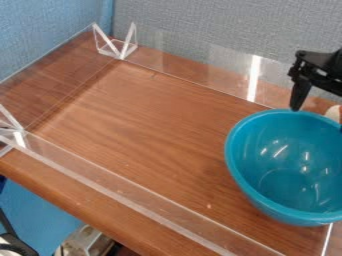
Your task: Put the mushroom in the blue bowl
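Black gripper point(310, 98) at right edge, partly cut off by frame; jaws apart, nothing held, pointed down behind blue bowl point(285, 165). Mushroom point(335, 114): only pale sliver visible at edge, beside bowl rim, shape unclear. Glossy round teal bowl on wood-grain counter point(134, 120); clear acrylic walls point(201, 68); blue textured backdrop.

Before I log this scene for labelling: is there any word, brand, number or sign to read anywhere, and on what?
None: no readable text shows in this view.
blue bowl: plain glossy surface, no label.
pincer: black, no marking visible.
clear plastic walls and wooden table: no writing.
A small pale thing at the right edge, perhaps the mushroom: no writing.
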